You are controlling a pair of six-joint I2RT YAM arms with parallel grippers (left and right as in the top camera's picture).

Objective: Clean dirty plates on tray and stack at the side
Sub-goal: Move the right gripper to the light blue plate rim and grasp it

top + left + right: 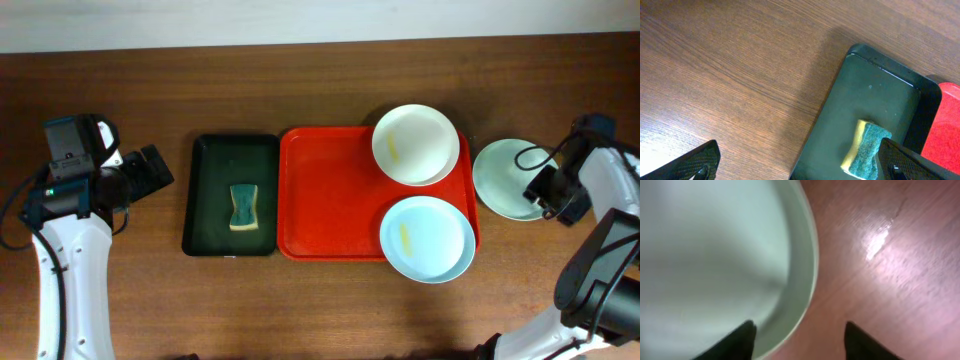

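Observation:
The red tray (330,200) carries a white plate (415,143) at its far right corner and a pale mint plate (427,238) at its near right corner, both with a faint yellow smear. A third pale mint plate (505,178) lies on the table just right of the tray. My right gripper (545,190) sits at that plate's right rim. In the right wrist view the plate (715,245) fills the left, and the right gripper (800,327) is open, one finger over the plate, the other over bare wood. My left gripper (160,170) hangs open left of the trays.
A dark green tray (215,160) lies against the red tray's left side with a green-and-yellow sponge (243,207) in it. The left wrist view shows the sponge (867,150), the green tray (865,90) and a strip of the red tray (945,135).

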